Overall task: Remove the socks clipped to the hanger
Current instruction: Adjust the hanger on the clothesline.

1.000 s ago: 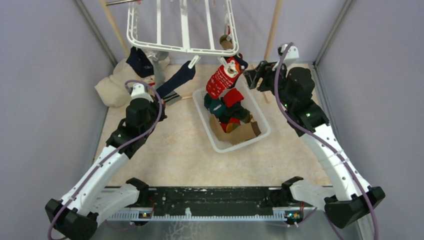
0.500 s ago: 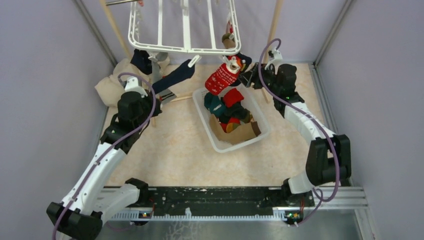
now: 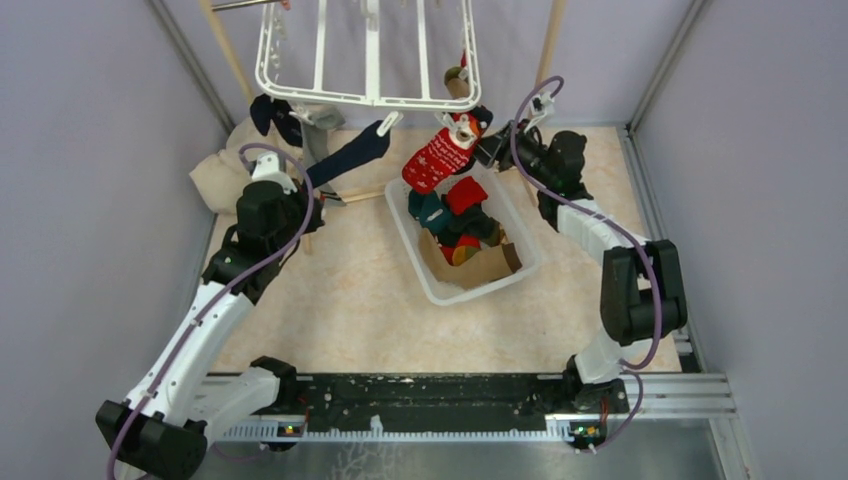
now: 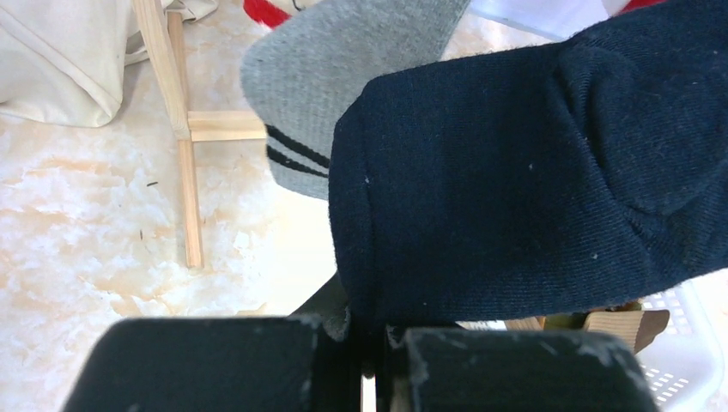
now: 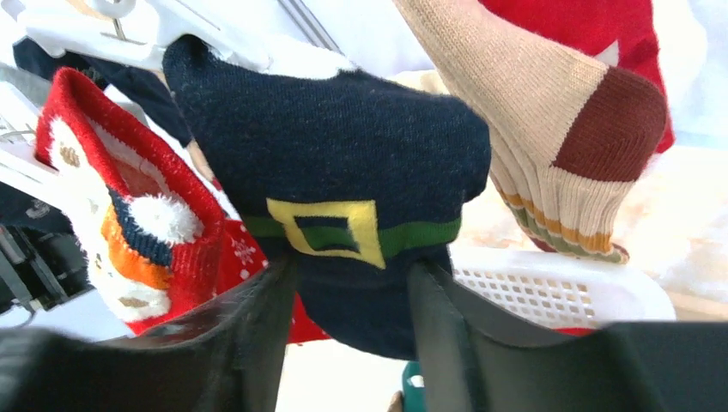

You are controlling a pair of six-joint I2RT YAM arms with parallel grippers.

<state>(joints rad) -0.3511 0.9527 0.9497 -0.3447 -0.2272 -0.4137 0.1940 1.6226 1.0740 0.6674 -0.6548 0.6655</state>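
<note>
The left gripper (image 4: 369,342) is clamped on the dark navy sock (image 4: 532,172) below the hanger (image 3: 371,98). The right gripper (image 5: 352,279) is set part-open around the buckle-patterned navy sock (image 5: 335,154).

Bare counter (image 3: 340,310) lies open at 6 o'clock of the basket (image 3: 400,222), between the two arms. At 12 o'clock the hanger (image 3: 370,100) roofs the far end, with wooden poles (image 3: 548,45) flanking it at 11 and 1. A cream bag (image 3: 215,180) blocks 10 o'clock. The right claw (image 5: 352,268) is hemmed in: a buckle sock (image 5: 343,172) fills its gap, a red sock (image 5: 129,232) crowds 9 o'clock, a beige sock (image 5: 532,146) crowds 1.
</note>
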